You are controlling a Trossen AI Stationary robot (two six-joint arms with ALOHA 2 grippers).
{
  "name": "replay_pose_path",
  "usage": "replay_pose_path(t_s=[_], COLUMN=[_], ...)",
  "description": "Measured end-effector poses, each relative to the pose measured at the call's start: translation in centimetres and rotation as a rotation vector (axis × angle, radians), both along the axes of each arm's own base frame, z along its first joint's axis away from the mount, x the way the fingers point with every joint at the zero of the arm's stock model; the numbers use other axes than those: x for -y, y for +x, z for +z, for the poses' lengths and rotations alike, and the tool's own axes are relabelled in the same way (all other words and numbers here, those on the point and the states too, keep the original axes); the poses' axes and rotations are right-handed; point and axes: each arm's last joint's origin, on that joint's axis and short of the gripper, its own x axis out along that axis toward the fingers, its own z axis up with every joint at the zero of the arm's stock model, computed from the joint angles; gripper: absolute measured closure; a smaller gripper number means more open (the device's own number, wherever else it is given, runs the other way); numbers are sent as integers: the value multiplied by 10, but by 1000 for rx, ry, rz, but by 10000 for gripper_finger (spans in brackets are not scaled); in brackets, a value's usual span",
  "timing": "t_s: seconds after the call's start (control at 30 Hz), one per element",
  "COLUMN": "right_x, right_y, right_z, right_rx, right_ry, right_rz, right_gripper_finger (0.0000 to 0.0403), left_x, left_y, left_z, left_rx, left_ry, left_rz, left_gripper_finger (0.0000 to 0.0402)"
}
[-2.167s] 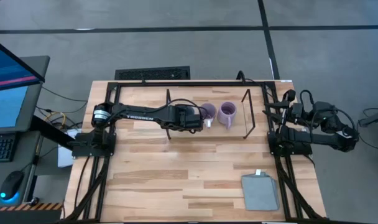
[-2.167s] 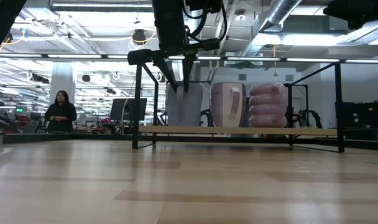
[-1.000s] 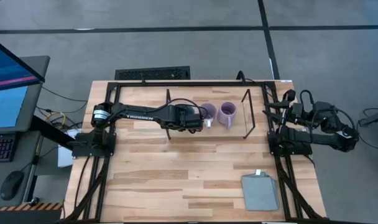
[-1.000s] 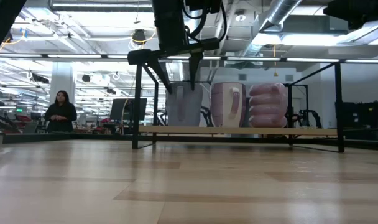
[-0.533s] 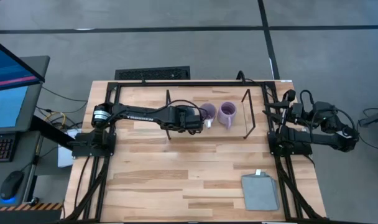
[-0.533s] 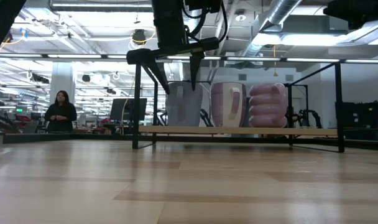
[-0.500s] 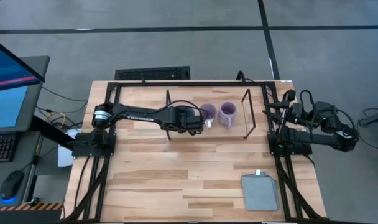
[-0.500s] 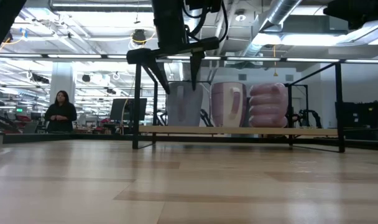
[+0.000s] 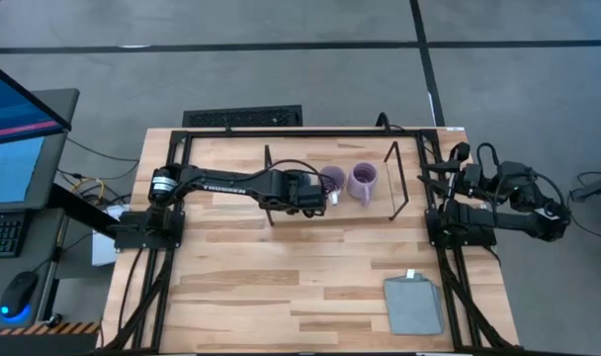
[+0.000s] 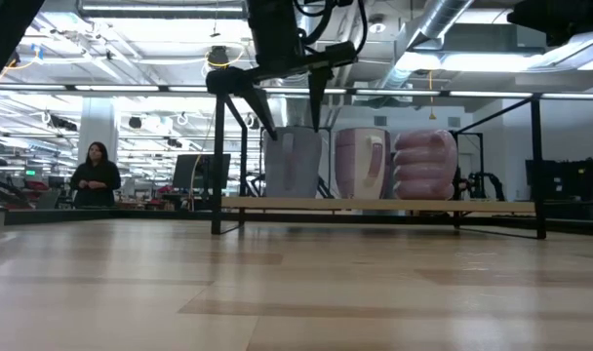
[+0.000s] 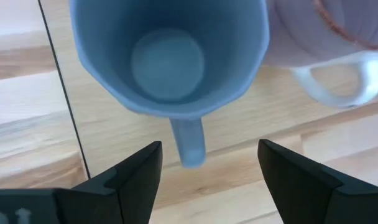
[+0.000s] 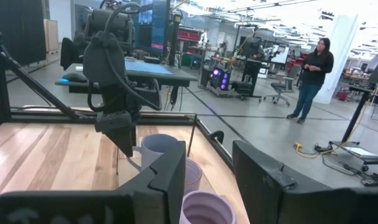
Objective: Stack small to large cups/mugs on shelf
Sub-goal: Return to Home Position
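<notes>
Left gripper [image 10: 295,130] hung straight above the blue mug [image 11: 167,62] on the shelf [image 9: 380,210], fingers wide and empty, mug handle pointing between them (vertical retreat judged clear); right arm [image 9: 498,213] parked table-right.

Straight down on table [image 9: 281,287]; level across it. Close over blue mug [image 11: 167,56] from left wrist, farther from right. Shelf [image 10: 375,204] in all.

Bright ovhd lights [image 10: 101,89], soft shadows; blue mug [image 11: 167,59] sl. blurred close-up.
</notes>
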Motion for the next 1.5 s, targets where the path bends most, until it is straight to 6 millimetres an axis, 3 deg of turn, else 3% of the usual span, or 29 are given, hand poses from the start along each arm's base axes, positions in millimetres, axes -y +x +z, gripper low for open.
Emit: replay_pose_path(t_s=[0.57, 0.93, 1.03, 1.13, 1.37, 1.5], right_x=[0, 0, 0, 0, 0, 0], right_y=[0, 0, 0, 0, 0, 0], right_z=[0, 0, 0, 0, 0, 0], right_rx=[0, 0, 0, 0, -1, 0], right_ry=[0, 0, 0, 0, 0, 0], right_rz=[0, 0, 0, 0, 0, 0], right_gripper_finger=[250, 249, 250, 250, 248, 250], left_x=[9, 21, 30, 36, 31, 39], left_y=[-3, -3, 0, 5, -4, -11], left_z=[1, 8, 17, 32, 83, 120], left_rx=[-18, 3, 32, 93, 128, 207], left_ry=[-128, -491, -638, -675, -449, -321], left_rz=[-46, -197, -296, -392, -413, -498], left_gripper_finger=[145, 145, 145, 145, 145, 145])
